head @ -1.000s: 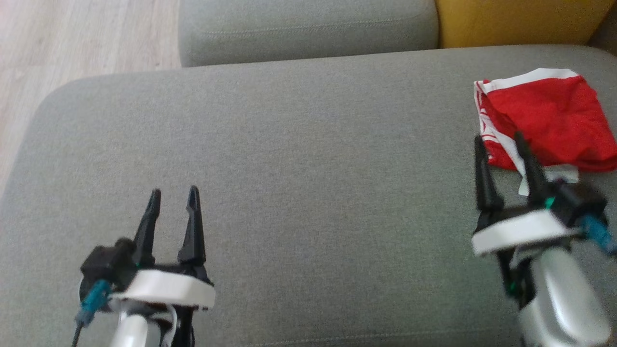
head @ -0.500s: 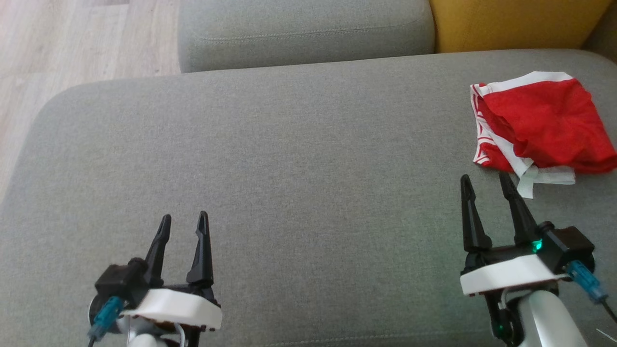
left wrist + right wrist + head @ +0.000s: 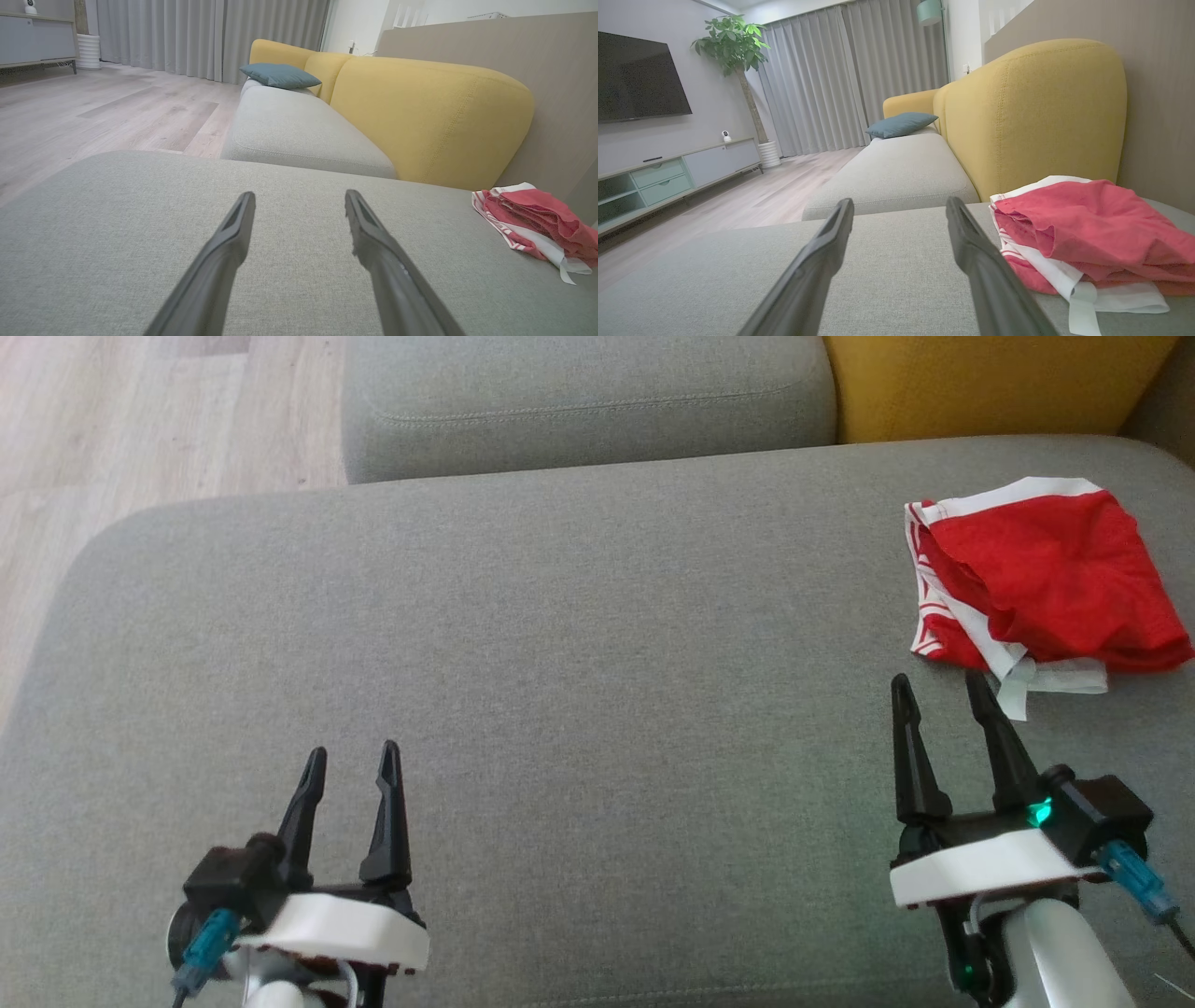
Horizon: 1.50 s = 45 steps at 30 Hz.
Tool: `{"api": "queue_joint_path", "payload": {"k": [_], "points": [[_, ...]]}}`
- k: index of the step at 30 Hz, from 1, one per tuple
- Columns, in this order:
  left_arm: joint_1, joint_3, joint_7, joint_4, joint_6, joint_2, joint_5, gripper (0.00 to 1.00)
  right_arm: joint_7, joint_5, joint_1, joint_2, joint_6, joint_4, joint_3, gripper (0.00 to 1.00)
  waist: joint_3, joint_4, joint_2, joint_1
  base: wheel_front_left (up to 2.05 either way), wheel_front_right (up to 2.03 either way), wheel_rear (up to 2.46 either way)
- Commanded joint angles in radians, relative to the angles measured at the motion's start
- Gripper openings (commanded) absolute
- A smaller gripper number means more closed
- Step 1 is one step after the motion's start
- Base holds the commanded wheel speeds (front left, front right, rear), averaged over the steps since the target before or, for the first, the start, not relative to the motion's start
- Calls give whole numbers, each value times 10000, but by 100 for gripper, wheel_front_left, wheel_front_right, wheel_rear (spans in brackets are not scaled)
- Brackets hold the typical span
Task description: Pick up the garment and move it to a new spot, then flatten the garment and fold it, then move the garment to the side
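Garment, red w/ white trim, lies as a compact layered bundle at the far right of the grey sofa seat, close under the yellow backrest. Its edges aren't square, the top layer is rumpled, & a white strip pokes out on the near side. Right tool sits just short of that strip, not touching cloth, fingers spread w/ nothing btwn them. In the right wrist view the bundle lies off to the side of one finger, not in the gap. Left tool is well apart over the seat's near-left, likewise spread & empty. Beyond are a 2nd grey cushion & wood floor. Judgement: the scene fits 2 stages, either a loose heap waiting to be lifted or a rough fold parked at the side w/ both tools off it. These views can't settle which. So, re doing it well, only what holds either way. The cloth looks thin, floppy & stacked, so a pinch on the top layer alone would prob. peel the bundle open. The stray strip is a snag risk for the finger nearest it. The soft seat gives under pressure, so any contact should be light & slow.
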Motion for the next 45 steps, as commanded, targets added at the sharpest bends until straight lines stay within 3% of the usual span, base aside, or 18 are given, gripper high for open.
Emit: {"api": "queue_joint_path", "payload": {"k": [1, 13, 31, 32, 45], "points": [[-307, 299, -53, -270, 5, 64, 48, 100, -108, 52, -168, 4, 33, -289, 220, 100, -4, -7, -1, 1, 0, 0, 0], [-216, 440, -53, -179, -57, 64, -218, 100, -108, 174, -179, 4, 33, -195, 321, 100, -22, -86, -1, 1, 0, 0, 0], [-134, 538, -53, -453, 275, 64, 294, 100, -108, 320, -254, 5, 33, -74, 612, 100, 40, -196, -1, 1, 0, 0, 0], [82, 115, -2, -87, 231, -6, 242, 0, 2, 247, 3, 8, 0, 241, 359, 0, 44, -183, -1, 1, 0, 0, 0], [68, 145, 209, 450, 103, 28, -832, 0, 219, 1330, 168, -39, 2, 669, 307, 0, 47, -153, -1, 1, 0, 0, 0]]}}
